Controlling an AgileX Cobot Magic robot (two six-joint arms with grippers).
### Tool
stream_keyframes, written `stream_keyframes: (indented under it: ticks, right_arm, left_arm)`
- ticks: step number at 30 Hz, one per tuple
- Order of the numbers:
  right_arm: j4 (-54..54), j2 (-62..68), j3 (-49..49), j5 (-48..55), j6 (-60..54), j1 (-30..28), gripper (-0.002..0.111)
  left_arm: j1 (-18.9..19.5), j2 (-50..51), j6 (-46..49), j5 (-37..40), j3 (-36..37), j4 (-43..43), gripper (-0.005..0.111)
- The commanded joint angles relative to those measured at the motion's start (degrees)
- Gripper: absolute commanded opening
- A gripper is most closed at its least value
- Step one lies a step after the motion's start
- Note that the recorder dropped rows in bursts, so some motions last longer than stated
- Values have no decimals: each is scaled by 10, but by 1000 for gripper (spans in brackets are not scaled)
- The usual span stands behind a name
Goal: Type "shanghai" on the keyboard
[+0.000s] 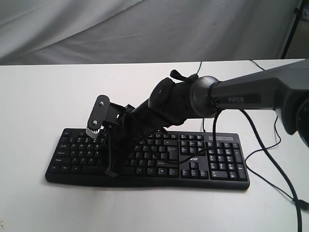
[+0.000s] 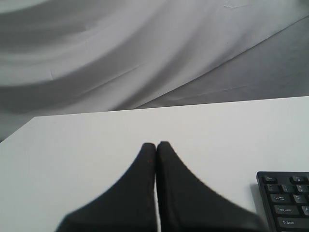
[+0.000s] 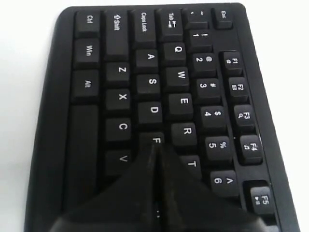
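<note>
— How many keyboards, and where?

— One. The keyboard (image 1: pixel 193 162) lies flat on the white table (image 1: pixel 38 96), with its long side across the exterior view and its number pad at the right end. It is matte black plastic with low, squarish keys lettered in white.

— And the arms?

— Only the right arm (image 1: pixel 251 96) shows in the exterior view. It is a smooth grey tube, and its wrist is wrapped in wrinkled black fabric. It reaches across from the right to the keyboard's left half.

— What is the hand doing?

— The right gripper (image 3: pixel 155 146) has its two black wedge-shaped fingers pressed flat together, with nothing between them. The joined tips sit over the F key and cover its lower part, with D beside it and R just beyond. I can't tell from this angle whether they are pressing the key or hanging just above it.

— And the other one?

— The left gripper (image 2: pixel 156 143) is the same shape, its two fingers meeting along one seam and holding nothing. It is over bare table. One corner of the keyboard, with Caps Lock and Shift, shows off to the side, clear of the tips. Behind the table hangs a grey cloth (image 2: pixel 96 58) in soft folds.
</note>
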Motion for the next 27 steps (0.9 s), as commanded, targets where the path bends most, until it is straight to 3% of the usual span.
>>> stream_keyframes:
  ticks: [1,27]
  right_arm:
    - [6,-1,-4,-1,-5,0,0]
    - [-2,-31,-4,5,-4,0,0]
  left_arm:
    - [-2,2,-2,-3,3,0,1]
    - [-2,2,-2,-3,3,0,1]
